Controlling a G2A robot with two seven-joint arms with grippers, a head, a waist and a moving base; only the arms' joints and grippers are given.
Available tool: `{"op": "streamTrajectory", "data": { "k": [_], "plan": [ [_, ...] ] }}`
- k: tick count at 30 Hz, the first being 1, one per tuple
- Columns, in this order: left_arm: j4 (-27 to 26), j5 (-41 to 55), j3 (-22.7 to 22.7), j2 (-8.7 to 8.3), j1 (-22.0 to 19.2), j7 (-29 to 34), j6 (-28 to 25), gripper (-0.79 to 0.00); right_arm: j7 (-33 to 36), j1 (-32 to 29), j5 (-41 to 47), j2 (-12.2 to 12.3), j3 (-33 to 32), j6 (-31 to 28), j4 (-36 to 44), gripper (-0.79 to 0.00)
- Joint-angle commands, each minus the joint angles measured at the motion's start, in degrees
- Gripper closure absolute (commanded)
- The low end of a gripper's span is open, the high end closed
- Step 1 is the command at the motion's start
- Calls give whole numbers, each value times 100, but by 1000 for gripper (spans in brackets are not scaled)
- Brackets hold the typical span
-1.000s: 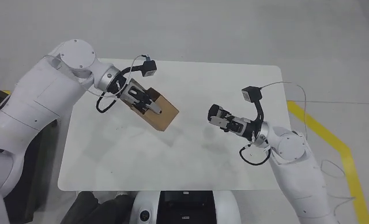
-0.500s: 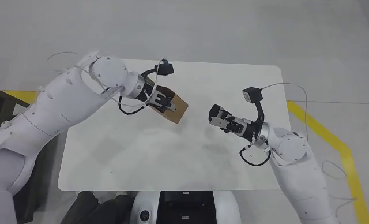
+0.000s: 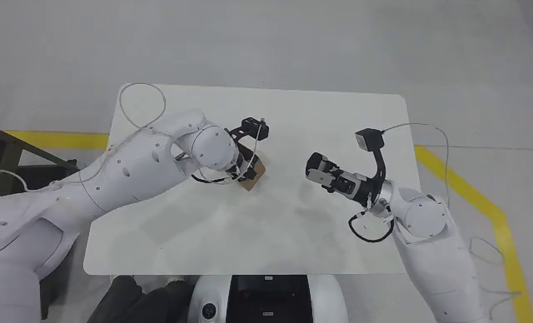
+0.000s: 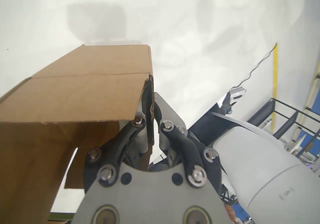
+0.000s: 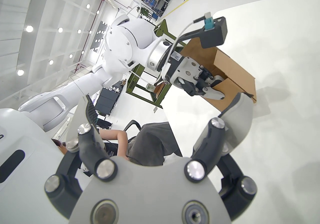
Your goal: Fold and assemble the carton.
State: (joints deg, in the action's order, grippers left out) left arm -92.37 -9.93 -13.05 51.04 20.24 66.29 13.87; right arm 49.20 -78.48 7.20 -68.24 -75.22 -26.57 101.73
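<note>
Top view first: the carton is near the middle of the table, with the left arm curled right over it and the left gripper down on the cardboard. Out toward the robot's right sits the right gripper, well apart from the box, with bare tabletop between them.

Now the left wrist view, and here's the grip. The fingers are pinched together on one thin corrugated wall, one pad inside the box and one outside. The carton's body runs straight away from the wrist, its long axis pointing down toward the white tabletop.

Over to the right wrist view: the right gripper's own fingers are spread wide with nothing between them. Ahead and off to the right of the view lies the brown box, open mouth turned up toward the left gripper, flaps not yet closed. Its low corner is at the table, though I can't tell whether it is actually touching.

So the left arm is the holder and the right is the free one. The box lies off to the right of those spread fingers in that view, so any fold looks to need the right arm crossing that gap.
</note>
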Motion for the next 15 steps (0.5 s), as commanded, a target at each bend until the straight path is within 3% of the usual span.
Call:
{"op": "streamTrajectory", "data": {
  "k": [1,3,5,7,8,9,15],
  "plan": [
    [21,-225,68,101,-2,6,89,0,-19,-30,-17,13,-26,3,33,-785],
    [52,-307,111,196,19,49,151,0,-48,-63,-19,25,-49,9,66,-785],
    [78,-424,130,282,18,50,205,-148,-71,-91,-28,36,-66,18,102,-785],
    [114,-482,134,355,26,84,209,-372,-92,-118,-30,47,-77,20,135,-785],
    [135,-508,130,384,34,92,212,-637,-100,-129,-41,52,-84,26,149,-785],
    [153,-507,118,409,43,113,201,-785,-106,-139,-44,57,-86,31,163,-785],
    [222,-222,-236,425,71,67,117,-785,-135,-154,-43,82,-74,37,209,-785]
  ]
}}
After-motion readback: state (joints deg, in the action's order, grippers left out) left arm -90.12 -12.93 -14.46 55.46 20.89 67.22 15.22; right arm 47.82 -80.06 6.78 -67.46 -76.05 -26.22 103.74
